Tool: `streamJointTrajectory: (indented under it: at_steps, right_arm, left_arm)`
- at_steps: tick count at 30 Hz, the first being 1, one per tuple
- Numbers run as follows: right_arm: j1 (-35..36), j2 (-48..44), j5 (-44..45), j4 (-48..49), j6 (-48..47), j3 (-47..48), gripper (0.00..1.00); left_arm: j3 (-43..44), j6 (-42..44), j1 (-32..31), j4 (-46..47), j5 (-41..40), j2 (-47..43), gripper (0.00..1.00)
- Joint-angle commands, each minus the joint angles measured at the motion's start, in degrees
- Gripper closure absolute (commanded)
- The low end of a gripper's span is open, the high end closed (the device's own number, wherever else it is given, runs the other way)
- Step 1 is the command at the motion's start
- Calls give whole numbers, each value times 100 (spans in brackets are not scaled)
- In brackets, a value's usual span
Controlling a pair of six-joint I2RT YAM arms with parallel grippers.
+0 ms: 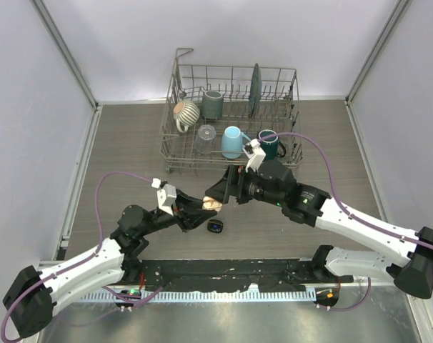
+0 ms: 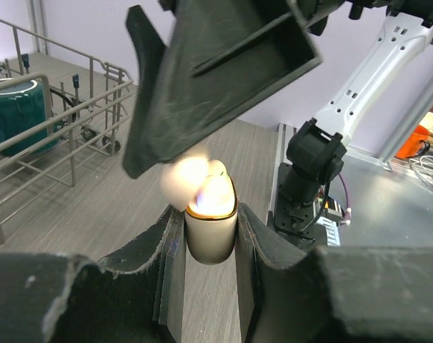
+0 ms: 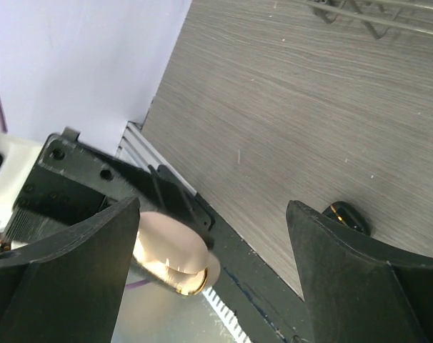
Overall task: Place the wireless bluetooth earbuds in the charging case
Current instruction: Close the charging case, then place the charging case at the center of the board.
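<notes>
My left gripper [image 1: 206,206] is shut on a cream-pink charging case [image 1: 213,204], held above the table. In the left wrist view the case [image 2: 211,232] stands between my fingers [image 2: 156,250] with its lid [image 2: 182,182] swung open. Glare fills its inside, so I cannot make out the earbuds there. My right gripper [image 1: 228,191] hovers open just over the case, one finger on each side. In the right wrist view the case [image 3: 170,246] sits by the left finger [image 3: 73,271], and nothing is held between the fingers.
A small black case [image 1: 216,227] lies on the table just in front of the held case; it also peeks out behind my right finger [image 3: 345,214]. A wire dish rack [image 1: 175,86] with mugs, a glass and a plate stands behind.
</notes>
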Motion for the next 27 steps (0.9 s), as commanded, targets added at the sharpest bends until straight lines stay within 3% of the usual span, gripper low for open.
streamJointTrajectory:
  at_steps: [1, 8, 12, 16, 20, 27]
  right_arm:
    - [48, -457, -352, 86, 86, -417, 12]
    - [48, -967, -239, 288, 183, -839, 12]
    - [48, -1300, 1171, -44, 498, -962, 12]
    - [48, -1556, 2123, -528, 929, -1129, 12]
    - [48, -1750, 2355, -696, 1263, -1445, 12]
    - [48, -1794, 2249, -687, 1563, -1718, 12]
  left_arm:
    - [108, 18, 21, 562, -323, -107, 100]
    - [-15, -61, 21, 554, -482, -142, 100]
    - [-76, -289, 21, 221, -648, -256, 100]
    - [2, -807, 29, -1408, -1331, -615, 100]
    - [-58, -1729, 30, -2863, -2308, -1038, 100]
    - [-770, -3092, 30, -3191, -2731, -1373, 100]
